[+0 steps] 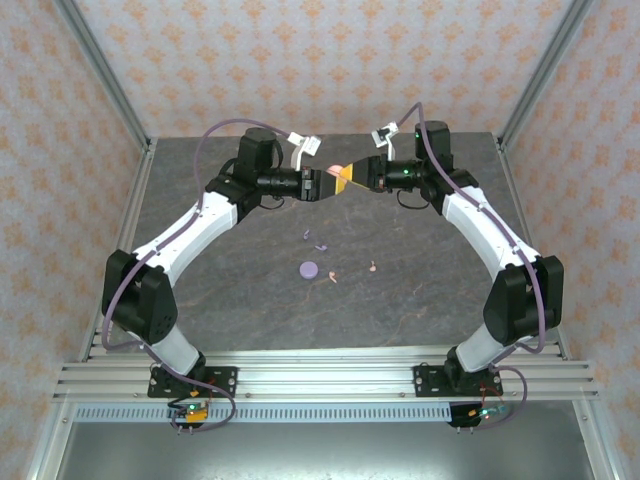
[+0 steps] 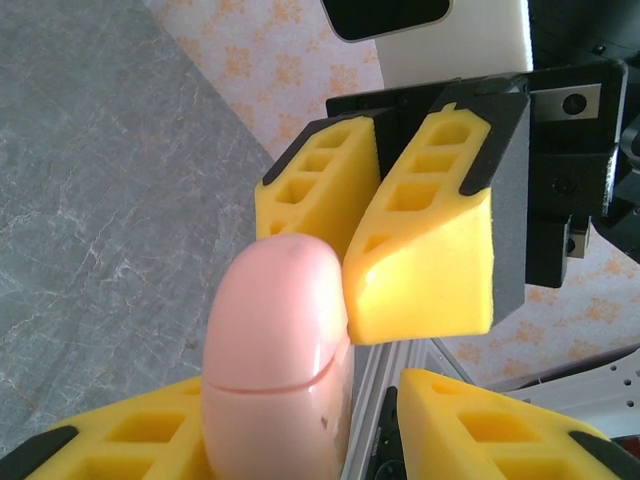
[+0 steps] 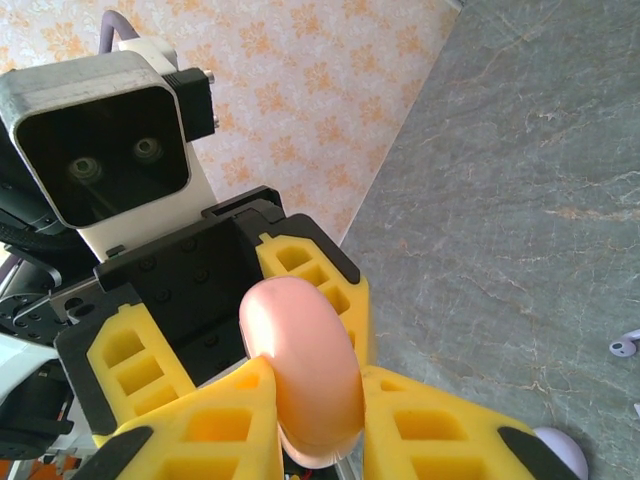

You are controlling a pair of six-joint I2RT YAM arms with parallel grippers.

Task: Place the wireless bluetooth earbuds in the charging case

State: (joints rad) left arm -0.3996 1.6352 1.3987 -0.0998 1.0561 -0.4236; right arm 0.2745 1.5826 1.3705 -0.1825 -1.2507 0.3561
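Top view high behind me, looking down, my wrist views close, facing each other, sharing the pink charging case (image 2: pixel 280 350).

pale pink case (image 2: pixel 280 340), yellow fingers (image 2: pixel 420 270), grey veined table (image 3: pixel 520 200) (walls (image 3: pixel 300 80): orange floral print), disc (image 1: pixel 308 269) probably lilac.
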